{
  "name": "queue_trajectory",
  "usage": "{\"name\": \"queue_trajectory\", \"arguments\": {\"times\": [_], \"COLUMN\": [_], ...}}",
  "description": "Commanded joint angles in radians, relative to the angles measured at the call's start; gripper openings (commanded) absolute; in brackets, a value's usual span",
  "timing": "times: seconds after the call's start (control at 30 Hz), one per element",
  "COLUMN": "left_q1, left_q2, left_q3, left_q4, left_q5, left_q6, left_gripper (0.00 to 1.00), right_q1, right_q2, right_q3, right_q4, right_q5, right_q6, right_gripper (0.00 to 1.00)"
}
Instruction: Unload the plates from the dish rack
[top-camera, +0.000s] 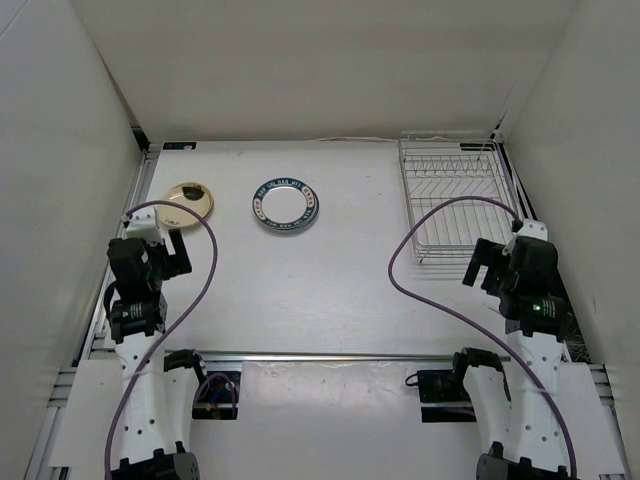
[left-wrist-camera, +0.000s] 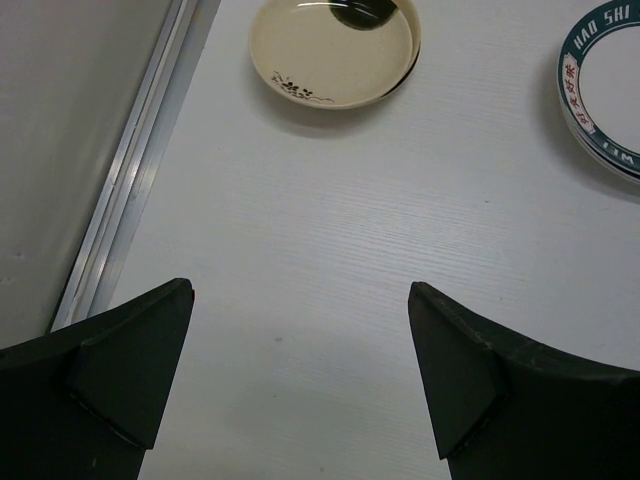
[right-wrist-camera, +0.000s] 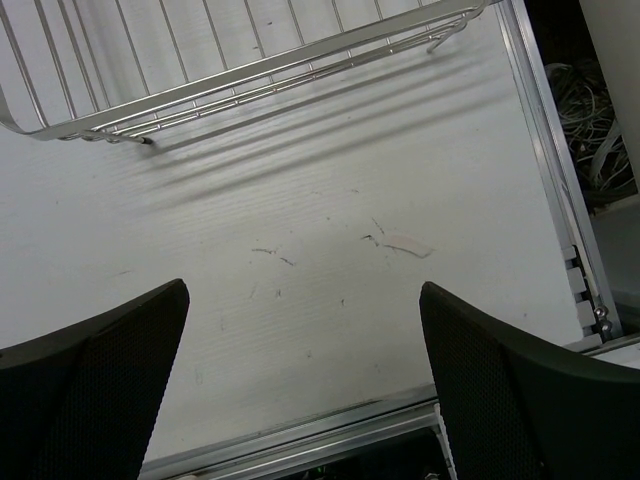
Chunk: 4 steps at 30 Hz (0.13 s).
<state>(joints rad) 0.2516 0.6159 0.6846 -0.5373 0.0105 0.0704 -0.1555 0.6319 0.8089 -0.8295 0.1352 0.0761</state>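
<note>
Both arms sit low at my end of the white table (top-camera: 330, 290), one on each side. The left gripper (top-camera: 152, 247) is released, its two black fingers (left-wrist-camera: 120, 370) spread wide with nothing between them and bare table under the gap. The right gripper (top-camera: 500, 262) is just as wide open and also carries nothing.

The rectangular silver wire dish rack (top-camera: 455, 205) stands in the far right corner of the table. Its near edge lies just beyond the right gripper, and in the right wrist view its curved rails (right-wrist-camera: 250, 80) cross the top of the picture, apart from the fingers.

Two small stacks of plates lie flat on the table, outside the rack and well to its left. The stack of small round cream-yellow plates with a dark brown spot (top-camera: 187, 200) is at the far left, just ahead of the left gripper and near the aluminium side rail (left-wrist-camera: 130, 170). The stack of round white plates with a blue lettered rim (top-camera: 285, 204) lies to its right, not touching it. In the left wrist view a second pale edge shows under that rim (left-wrist-camera: 600, 95), where another plate sits beneath it.

A purple cable (top-camera: 205, 260) loops from each arm.
</note>
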Motion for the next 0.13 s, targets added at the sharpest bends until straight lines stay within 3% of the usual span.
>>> {"name": "queue_trajectory", "arguments": {"times": [0.0, 0.1], "left_q1": [0.005, 0.005], "left_q2": [-0.002, 0.007], "left_q3": [0.018, 0.018], "left_q4": [0.022, 0.022], "left_q5": [-0.015, -0.015], "left_q6": [-0.007, -0.007], "left_gripper": [1.0, 1.0], "right_q1": [-0.004, -0.004], "right_q2": [-0.017, -0.027], "right_q3": [0.01, 0.01], "right_q4": [0.056, 0.056], "right_q5": [-0.005, -0.005], "right_q6": [0.016, 0.016], "right_gripper": [0.99, 0.99]}}
